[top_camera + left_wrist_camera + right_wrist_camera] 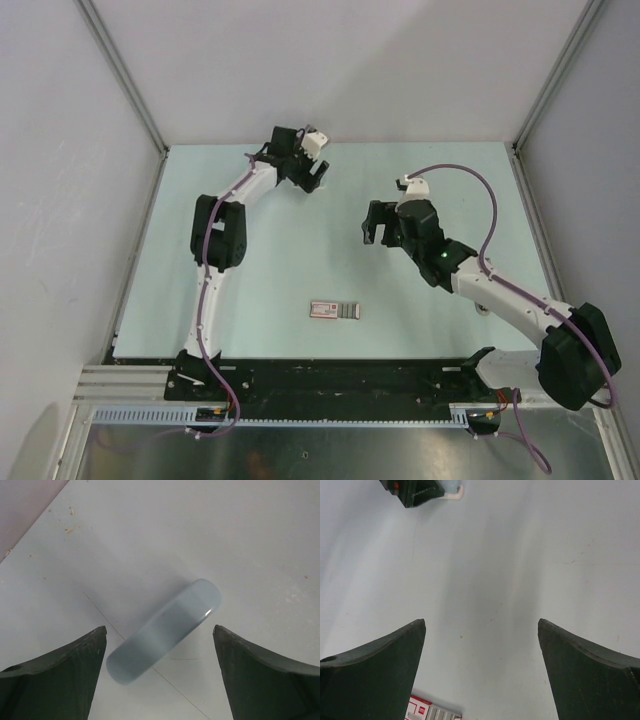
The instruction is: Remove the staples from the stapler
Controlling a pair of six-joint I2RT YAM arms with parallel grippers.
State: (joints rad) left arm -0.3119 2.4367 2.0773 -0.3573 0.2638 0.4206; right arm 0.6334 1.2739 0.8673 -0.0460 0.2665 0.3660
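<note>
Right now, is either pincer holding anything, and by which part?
Nothing is held. The left pincer stands open over the stapler, not gripping it; the right pincer is open and empty.

White links (512,306), black joints (222,236), purple cables (491,205) (one looping wide), dark tapered fingers (55,680).

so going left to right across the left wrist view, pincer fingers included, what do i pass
left-side finger → pale blue stapler → right-side finger
</note>
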